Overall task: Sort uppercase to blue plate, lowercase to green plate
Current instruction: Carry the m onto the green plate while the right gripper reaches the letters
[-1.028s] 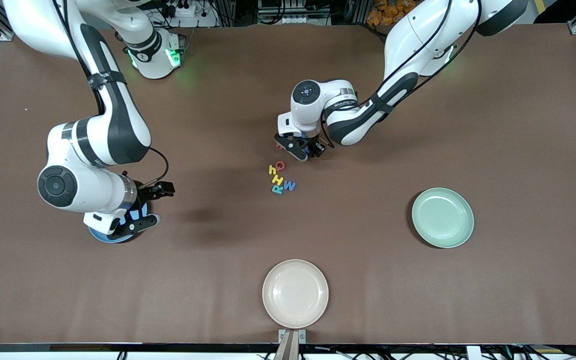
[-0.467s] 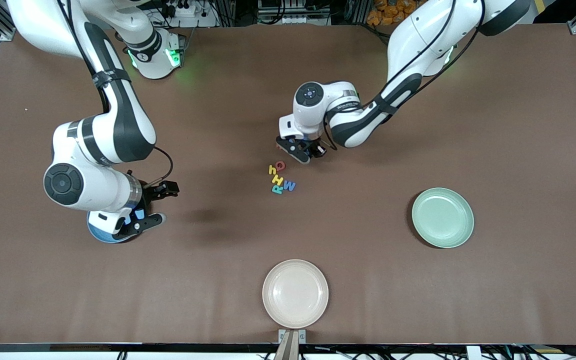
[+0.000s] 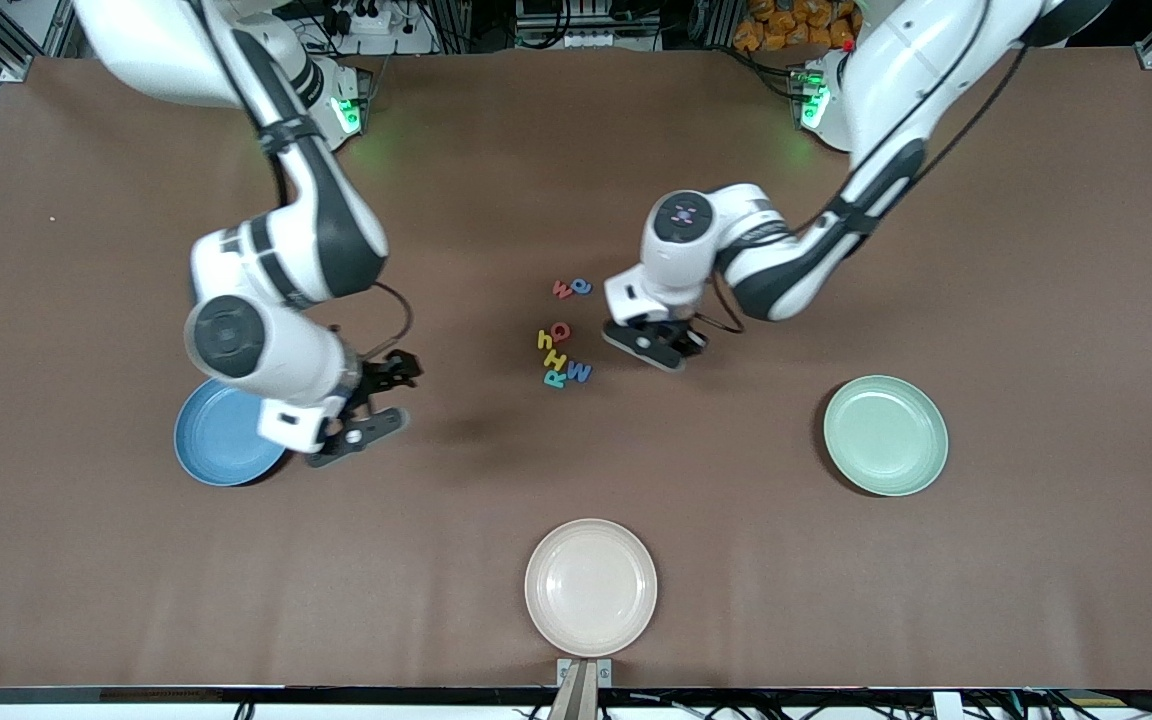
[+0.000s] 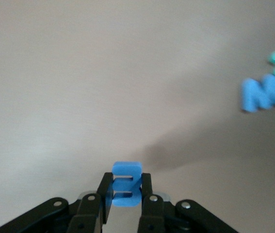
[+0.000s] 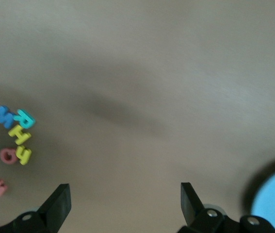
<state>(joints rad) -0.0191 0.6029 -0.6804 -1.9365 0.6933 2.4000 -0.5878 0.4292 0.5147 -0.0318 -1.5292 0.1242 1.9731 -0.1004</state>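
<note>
The bench (image 3: 1036, 250) carries three plates. The blue plate (image 3: 211, 440) lies toward the right arm's end, the green plate (image 3: 886, 436) toward the left arm's end, and a cream plate (image 3: 591, 587) sits at the edge nearest the front camera; none holds a letter.

The right gripper (image 3: 361, 420) hangs over bare bench just beside the blue plate, jaws wide and empty, moving toward the letters.

The left gripper (image 4: 126, 201) is clamped on the blue m (image 4: 125, 183), over the bench beside the cluster, pinched by its edges, presumably for carriage to the green plate.

At mid-bench lie the blue M (image 3: 579, 373), teal R (image 3: 555, 379), yellow H (image 3: 556, 361), yellow h (image 3: 544, 341) and red Q (image 3: 560, 330). The red w (image 3: 563, 290) and round blue letter (image 3: 582, 287) lie farther from the front camera.
</note>
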